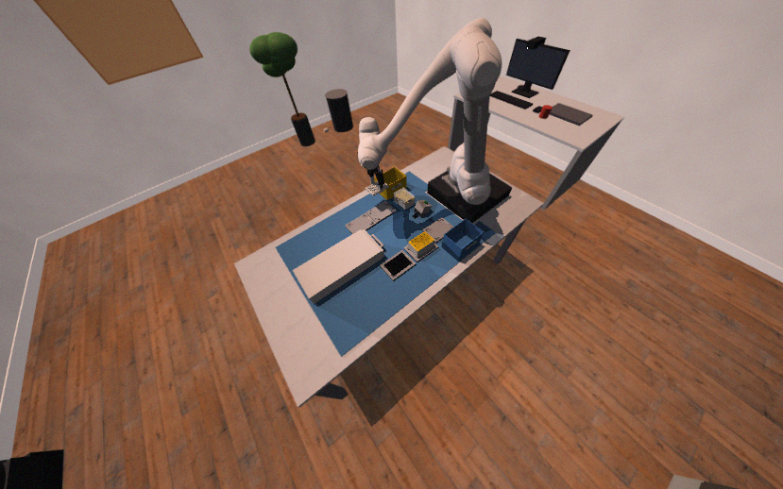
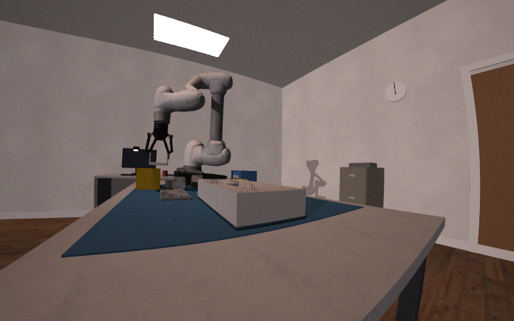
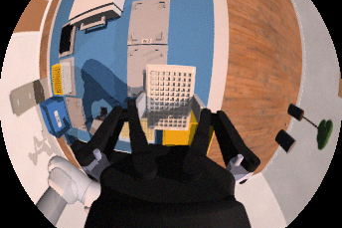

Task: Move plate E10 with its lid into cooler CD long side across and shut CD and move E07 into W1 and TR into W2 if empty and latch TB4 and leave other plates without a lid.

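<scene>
White, grid-welled assay plate (image 3: pixel 171 92) hangs in the air, clamped between the fingers of the black claw (image 3: pixel 174 127), with the open yellow waste bin (image 3: pixel 178 135) showing directly beneath its near edge. From the top view the claw (image 1: pixel 375 177) sits at the far-left edge of the blue mat (image 1: pixel 346 303) on the grey worktop (image 1: pixel 272 328), just beside that yellow bin (image 1: pixel 395 178). Two grey, vacant nests (image 3: pixel 150 35) lie on the mat beyond the plate.

Behind the bench you have a desk (image 1: pixel 588 136) carrying a monitor (image 1: pixel 536 65), keyboard (image 1: pixel 510 99) and what looks like a red cup (image 1: pixel 544 111). You also see a potted tree (image 1: pixel 275 56), a grey filing cabinet (image 2: pixel 361 185) and a wall clock (image 2: pixel 395 91).
</scene>
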`<state>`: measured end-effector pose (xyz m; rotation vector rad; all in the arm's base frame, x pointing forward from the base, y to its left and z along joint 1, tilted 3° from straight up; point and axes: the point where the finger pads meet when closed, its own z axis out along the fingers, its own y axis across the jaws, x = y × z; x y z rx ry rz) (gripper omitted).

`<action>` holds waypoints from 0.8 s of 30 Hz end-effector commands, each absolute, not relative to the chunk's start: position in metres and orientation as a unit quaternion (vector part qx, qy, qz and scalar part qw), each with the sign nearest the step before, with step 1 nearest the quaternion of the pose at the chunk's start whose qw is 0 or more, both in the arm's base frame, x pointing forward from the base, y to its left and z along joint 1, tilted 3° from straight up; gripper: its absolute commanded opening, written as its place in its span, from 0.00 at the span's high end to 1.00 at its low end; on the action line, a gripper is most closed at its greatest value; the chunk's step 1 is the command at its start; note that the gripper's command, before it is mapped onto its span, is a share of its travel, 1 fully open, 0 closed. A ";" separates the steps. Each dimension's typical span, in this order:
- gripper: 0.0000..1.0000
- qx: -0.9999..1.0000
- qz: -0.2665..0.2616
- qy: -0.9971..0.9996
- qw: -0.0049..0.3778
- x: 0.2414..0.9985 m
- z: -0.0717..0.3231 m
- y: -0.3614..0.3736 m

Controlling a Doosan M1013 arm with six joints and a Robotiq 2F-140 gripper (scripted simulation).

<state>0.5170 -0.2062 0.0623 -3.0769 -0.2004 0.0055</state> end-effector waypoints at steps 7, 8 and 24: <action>1.00 -0.997 0.002 -0.065 0.029 0.498 0.062 -0.216; 1.00 -0.997 0.002 -0.065 0.029 0.496 0.062 -0.217; 1.00 -0.997 0.002 -0.065 0.029 0.463 0.061 -0.234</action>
